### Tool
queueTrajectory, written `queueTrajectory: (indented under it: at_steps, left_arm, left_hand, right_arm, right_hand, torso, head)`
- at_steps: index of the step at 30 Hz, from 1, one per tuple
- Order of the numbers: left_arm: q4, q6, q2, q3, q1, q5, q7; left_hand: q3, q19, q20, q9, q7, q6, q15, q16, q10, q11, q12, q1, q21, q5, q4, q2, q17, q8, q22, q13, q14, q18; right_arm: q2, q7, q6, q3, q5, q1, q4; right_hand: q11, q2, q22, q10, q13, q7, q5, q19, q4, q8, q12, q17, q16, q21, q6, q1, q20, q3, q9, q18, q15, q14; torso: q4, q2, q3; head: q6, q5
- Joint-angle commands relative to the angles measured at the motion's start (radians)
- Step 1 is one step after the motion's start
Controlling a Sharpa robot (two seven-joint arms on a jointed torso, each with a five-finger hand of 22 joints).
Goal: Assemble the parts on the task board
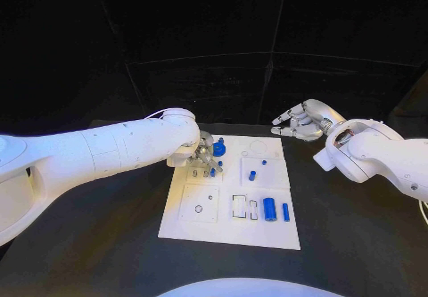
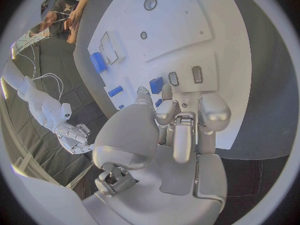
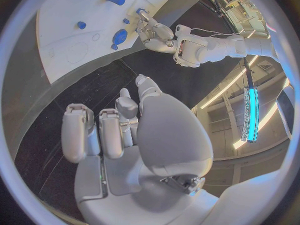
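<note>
We are partway through the job, as far as we can judge. The white board [image 1: 234, 192] lies in the middle of the head view on the black table [image 1: 357, 235], and several blue pieces are spread over it. A round knob-like piece [image 1: 219, 148] stands near the board's upper left, two small pegs [image 1: 264, 164] and [image 1: 252, 176] sit upright a little right of centre, and we read all three as already placed. A thick cylinder [image 1: 269, 209] and a thin rod [image 1: 286, 211] lie loose at the lower right beside an outlined slot [image 1: 240, 206], so they look to be waiting their turn. Our left hand [image 1: 201, 158] hovers over the board's upper left, its fingers [image 2: 176, 116] bent over a row of small slots. A small blue piece [image 2: 156, 84] sits just ahead of the fingertips, but we cannot tell whether it is pinched or merely nearby. Our right hand [image 1: 303, 121] hovers off the board above its upper right corner, fingers [image 3: 100, 130] loosely curled and holding nothing.
</note>
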Motion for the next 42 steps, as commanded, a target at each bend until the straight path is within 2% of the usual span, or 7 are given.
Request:
queueTrajectory:
  at_steps: [1, 7, 17, 24, 26, 31, 42]
  left_arm:
    - [0.001, 0.009, 0.002, 0.000, 0.001, -0.006, -0.005]
    - [0.000, 0.008, 0.005, 0.000, 0.000, -0.006, -0.004]
    - [-0.001, 0.006, 0.009, 0.000, -0.003, -0.002, -0.004]
    - [0.001, -0.001, 0.006, 0.000, -0.003, 0.023, -0.001]
    - [0.003, -0.007, 0.004, 0.000, -0.004, 0.030, 0.001]
    - [0.007, -0.024, -0.002, 0.000, -0.004, 0.053, 0.004]
    - [0.051, -0.134, -0.053, 0.000, -0.003, 0.103, 0.007]
  left_hand:
    - [0.004, -0.009, -0.001, 0.003, -0.001, -0.008, -0.002, 0.006, -0.008, 0.001, 0.002, 0.016, 0.007, 0.002, -0.010, 0.002, 0.263, 0.006, 0.003, 0.000, 0.104, -0.011]
    - [0.010, -0.010, 0.000, 0.004, -0.001, -0.009, -0.002, 0.006, -0.008, 0.002, 0.003, 0.025, 0.010, 0.002, -0.017, 0.007, 0.263, 0.009, 0.007, 0.001, 0.104, -0.011]
    - [0.023, -0.013, 0.000, 0.007, -0.001, -0.010, -0.001, 0.006, -0.008, 0.002, 0.004, 0.041, 0.014, 0.002, -0.029, 0.020, 0.263, 0.015, 0.011, 0.002, 0.104, -0.011]
    - [0.083, -0.017, -0.001, 0.011, -0.006, -0.016, -0.004, 0.006, -0.008, -0.003, 0.003, 0.121, 0.019, 0.003, -0.085, 0.059, 0.263, 0.021, 0.018, 0.003, 0.104, -0.011]
    - [0.129, -0.019, -0.003, 0.010, -0.014, -0.023, -0.009, 0.006, -0.011, -0.011, -0.001, 0.183, 0.021, 0.003, -0.125, 0.089, 0.263, 0.018, 0.020, 0.000, 0.104, -0.010]
    - [0.186, -0.020, -0.008, 0.006, -0.019, -0.031, -0.014, 0.006, -0.014, -0.016, -0.006, 0.243, 0.025, 0.003, -0.171, 0.112, 0.263, 0.012, 0.027, -0.001, 0.104, -0.011]
    - [0.281, -0.023, -0.011, 0.015, -0.017, -0.038, -0.013, 0.006, -0.007, -0.014, -0.009, 0.249, 0.033, 0.003, -0.211, 0.102, 0.263, 0.022, 0.039, 0.002, 0.104, -0.012]
  right_arm:
    - [0.001, 0.001, 0.008, 0.001, -0.005, 0.002, 0.000]
    - [0.003, 0.001, 0.010, 0.001, -0.005, 0.002, -0.003]
    - [0.011, 0.001, 0.013, 0.001, -0.005, 0.002, -0.010]
    - [0.014, 0.001, 0.016, 0.001, -0.005, 0.002, -0.014]
    - [0.015, 0.001, 0.016, 0.001, -0.005, 0.002, -0.015]
    - [0.017, 0.001, 0.017, 0.001, -0.005, 0.002, -0.018]
    - [0.025, 0.002, 0.022, 0.001, -0.005, 0.002, -0.031]
  right_hand:
    - [0.000, 0.009, -0.001, -0.005, -0.001, 0.001, 0.006, -0.006, 0.001, 0.006, -0.006, 0.025, -0.006, -0.006, -0.008, -0.004, -0.001, -0.005, -0.001, 0.013, -0.005, 0.057]
    - [0.000, 0.009, -0.001, -0.005, -0.001, 0.001, 0.006, -0.006, 0.001, 0.006, -0.006, 0.025, -0.006, -0.006, -0.008, -0.004, -0.001, -0.005, -0.001, 0.013, -0.005, 0.057]
    - [0.000, 0.010, -0.002, -0.006, -0.002, 0.002, 0.009, -0.006, 0.001, 0.007, -0.007, 0.024, -0.006, -0.006, -0.008, -0.003, -0.001, -0.005, -0.001, 0.013, -0.005, 0.057]
    - [0.000, 0.010, -0.002, -0.006, -0.002, 0.002, 0.009, -0.006, 0.001, 0.007, -0.007, 0.024, -0.006, -0.006, -0.008, -0.003, -0.001, -0.005, -0.001, 0.013, -0.005, 0.057]
    - [0.000, 0.011, -0.002, -0.006, -0.003, 0.001, 0.010, -0.006, 0.001, 0.007, -0.008, 0.023, -0.007, -0.007, -0.008, -0.003, -0.001, -0.005, -0.001, 0.013, -0.005, 0.057]
    - [0.000, 0.011, -0.002, -0.006, -0.003, 0.001, 0.011, -0.006, 0.001, 0.007, -0.008, 0.023, -0.007, -0.007, -0.008, -0.003, -0.001, -0.005, -0.001, 0.013, -0.005, 0.057]
    - [0.000, 0.014, -0.004, -0.007, -0.004, 0.002, 0.014, -0.007, 0.002, 0.007, -0.009, 0.022, -0.007, -0.008, -0.008, -0.003, -0.001, -0.005, -0.001, 0.013, -0.005, 0.057]
  torso:
    - [-0.0004, 0.001, 0.0002]
    - [-0.0014, 0.002, -0.0005]
    - [0.0041, 0.000, -0.0001]
    - [0.0063, 0.000, 0.0003]
    - [0.0066, 0.000, 0.0000]
    - [0.0071, 0.000, 0.0003]
    - [0.0136, -0.002, 0.0019]
  head:
    - [0.001, -0.005]
    - [-0.001, -0.007]
    - [-0.004, -0.008]
    - [-0.006, -0.011]
    - [-0.007, -0.011]
    - [-0.008, -0.012]
    - [-0.005, -0.012]
